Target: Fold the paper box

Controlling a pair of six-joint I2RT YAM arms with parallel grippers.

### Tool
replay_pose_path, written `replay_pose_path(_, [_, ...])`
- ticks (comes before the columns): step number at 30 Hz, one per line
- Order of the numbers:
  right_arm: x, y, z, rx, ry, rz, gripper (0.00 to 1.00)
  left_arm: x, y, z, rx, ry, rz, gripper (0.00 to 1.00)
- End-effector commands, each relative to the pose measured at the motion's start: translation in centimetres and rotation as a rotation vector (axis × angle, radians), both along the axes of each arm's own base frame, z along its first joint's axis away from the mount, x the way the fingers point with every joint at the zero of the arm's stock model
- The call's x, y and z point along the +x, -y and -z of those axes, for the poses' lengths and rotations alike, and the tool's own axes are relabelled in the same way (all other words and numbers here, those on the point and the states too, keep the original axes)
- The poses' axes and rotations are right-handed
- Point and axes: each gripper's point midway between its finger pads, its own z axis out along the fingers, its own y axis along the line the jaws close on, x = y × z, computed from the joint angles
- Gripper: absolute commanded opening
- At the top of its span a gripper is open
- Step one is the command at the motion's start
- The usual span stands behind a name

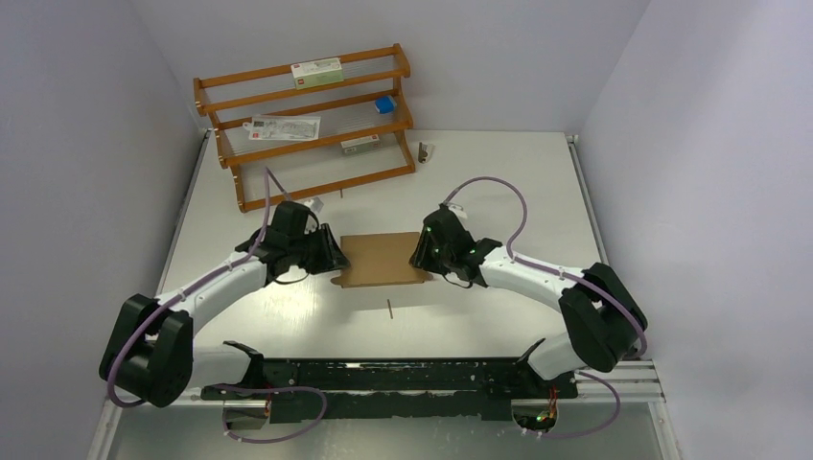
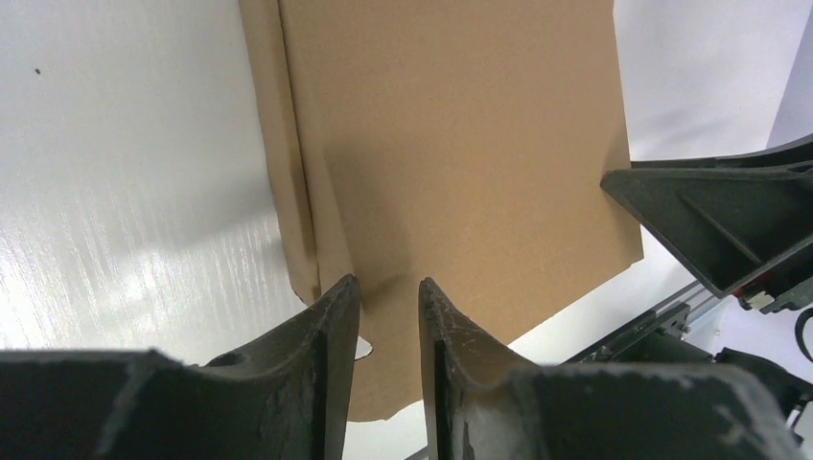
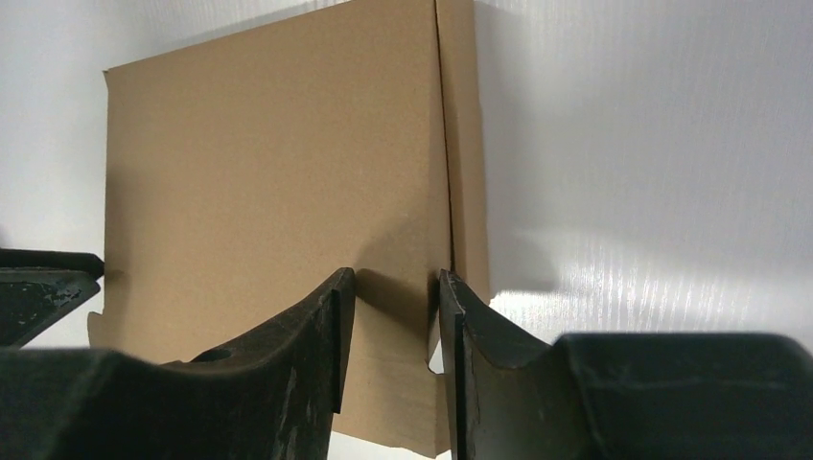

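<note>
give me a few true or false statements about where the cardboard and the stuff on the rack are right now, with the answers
1. The paper box lies on the table between the left gripper and the right gripper. True.
2. The paper box is folded up into a closed box. False: it is only partly folded.
3. The small blue box sits on the table beside the cardboard. False: it is on a shelf of the wooden rack.
4. The wooden rack stands at the far left of the table. True.
</note>
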Motion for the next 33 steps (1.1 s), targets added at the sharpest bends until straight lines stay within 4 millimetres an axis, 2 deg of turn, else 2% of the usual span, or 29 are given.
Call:
replay_pose_path(1, [0.0, 0.0, 1.3, -0.033, 0.028, -0.047, 0.39, -0.3, 0.3, 1.1, 0.004, 0.02, 0.045, 0.34])
replay_pose_path(4, [-0.2, 0.0, 1.8, -0.027, 0.026, -0.053, 0.39, -1.4, 0.7, 2.6, -0.037, -0.027, 0.043, 0.31])
replay_pose_path(6, [-0.2, -0.3, 1.8, -0.016, 0.027, -0.062, 0.39, -1.6, 1.1, 2.8, -0.077, -0.036, 0.038, 0.3])
replay_pose_path(13, [0.1, -1.5, 1.2, 0.021, 0.034, -0.091, 0.34, -0.6, 2.5, 0.7, -0.161, -0.018, 0.034, 0.3])
replay_pose_path(14, [0.1, -1.5, 1.3, 0.02, 0.031, -0.091, 0.34, -0.3, 2.4, 0.6, -0.151, -0.003, 0.033, 0.3])
replay_pose_path(18, [0.0, -0.7, 2.1, -0.023, 0.019, -0.076, 0.35, -0.7, 0.6, 2.4, -0.015, -0.037, 0.036, 0.32])
replay_pose_path(21, [0.2, 0.4, 2.1, -0.08, 0.039, -0.065, 0.39, -1.1, -1.1, 3.1, 0.094, -0.044, 0.035, 0.36])
replay_pose_path(25, [0.9, 1.7, 0.8, -0.114, 0.087, -0.063, 0.48, -0.7, -2.9, 1.2, 0.183, 0.027, 0.018, 0.47])
replay_pose_path(29, [1.5, 2.0, -0.5, -0.092, 0.132, -0.098, 0.54, -0.5, -3.0, -0.2, 0.181, 0.074, 0.021, 0.56])
replay_pose_path(33, [1.4, 1.0, -0.4, 0.012, 0.131, -0.177, 0.55, -0.3, -1.9, 0.1, 0.107, 0.095, 0.049, 0.61])
